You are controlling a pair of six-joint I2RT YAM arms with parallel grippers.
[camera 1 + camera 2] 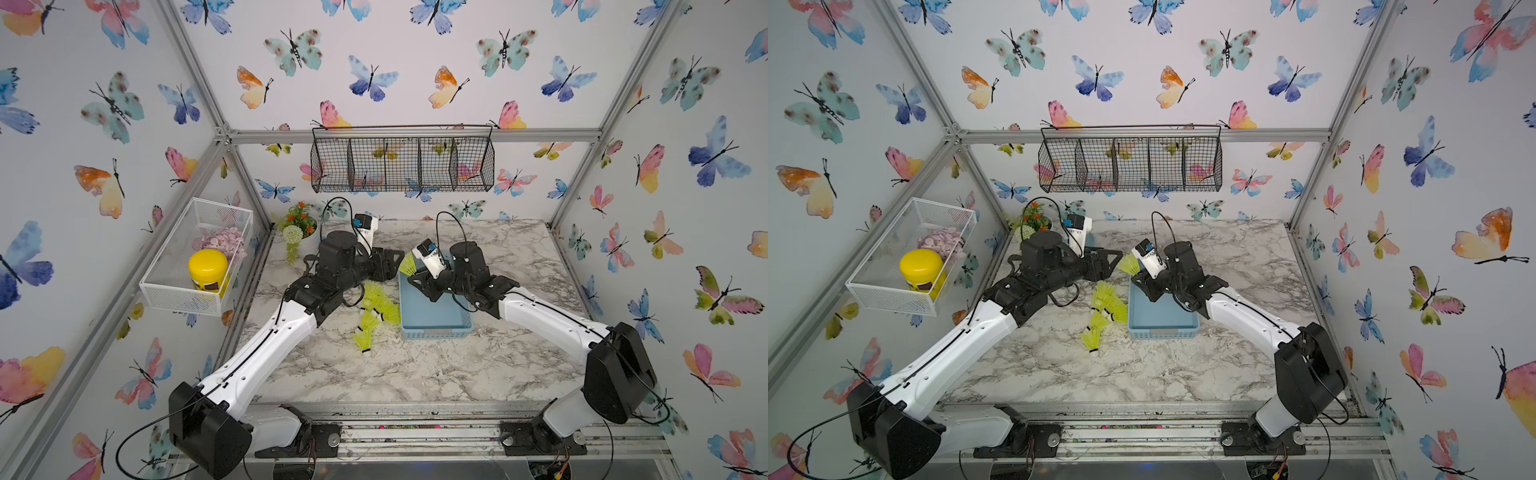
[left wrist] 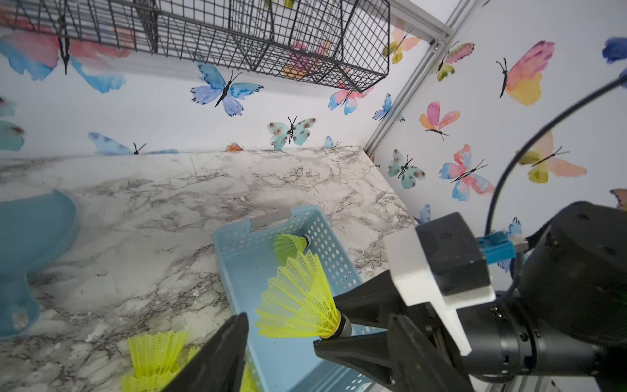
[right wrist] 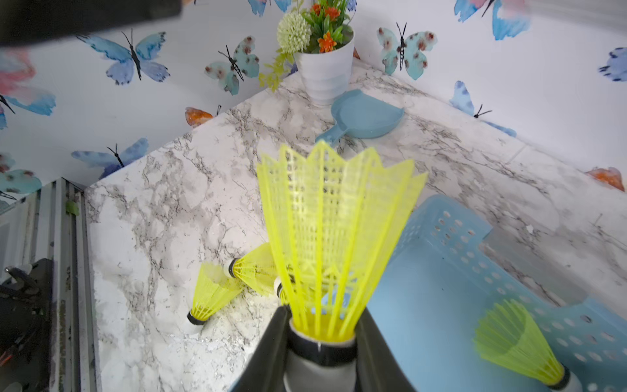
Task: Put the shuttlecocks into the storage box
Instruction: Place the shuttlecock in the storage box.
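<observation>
One shuttlecock (image 3: 336,237) was clamped at its white tip by the right hand (image 3: 322,325), over the far end of the storage box (image 2: 244,244). A second shuttlecock (image 2: 288,246) lay inside the box against its perforated wall. Loose shuttlecocks (image 1: 376,307) were clustered on the marble counter (image 1: 415,374) just beside the box. The left hand (image 1: 392,266) stood with its fingers apart, holding nothing. A white wire basket (image 1: 195,257) on the side wall held a yellow-lidded jar (image 1: 208,268), and a black wire basket (image 1: 403,160) hung on the butterfly-papered back wall
</observation>
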